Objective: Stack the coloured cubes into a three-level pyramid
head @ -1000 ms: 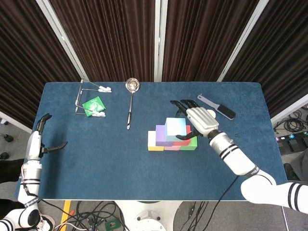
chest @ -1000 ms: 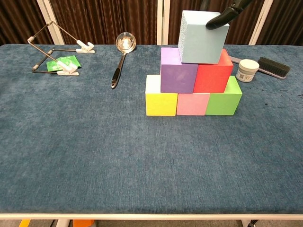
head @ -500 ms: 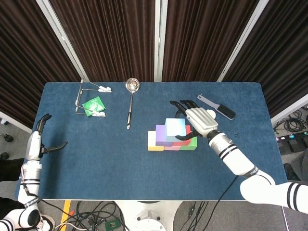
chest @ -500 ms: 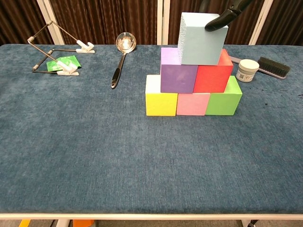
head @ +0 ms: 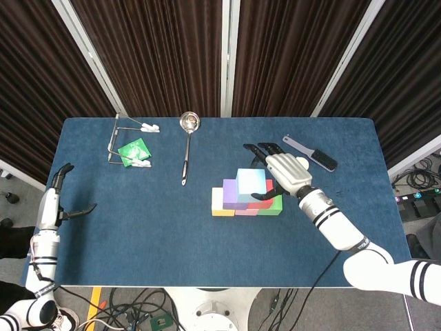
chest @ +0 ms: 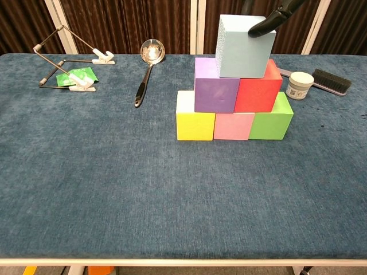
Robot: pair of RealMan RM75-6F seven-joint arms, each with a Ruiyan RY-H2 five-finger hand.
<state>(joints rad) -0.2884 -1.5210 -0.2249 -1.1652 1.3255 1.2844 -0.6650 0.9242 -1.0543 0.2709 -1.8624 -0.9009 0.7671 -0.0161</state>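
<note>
Pyramid stands complete in form: yellow cube [chest: 194, 119], pink cube [chest: 233, 125] and green cube [chest: 271, 118] in the bottom row, purple cube [chest: 214, 87] and red cube [chest: 259, 89] above, pale blue cube [chest: 244, 46] on top.

Change over the last second — the pale blue cube has dropped slightly and now sits on the purple and red cubes, straddling their seam; since half a second ago nothing has moved.

Right robot hand [head: 284, 172] is at the pale blue cube's right side, thumb under the hand toward the red cube, a dark fingertip [chest: 262, 25] touching the top edge. Whether it grips or merely rests there, I cannot tell.

Left robot hand [head: 63, 196] hangs well left of the pyramid, over the worktop's left edge, fingers spread, holding nothing.

Judgement: placement done — only release and withdrawal remain; a careless pull could drag the top cube.
</note>
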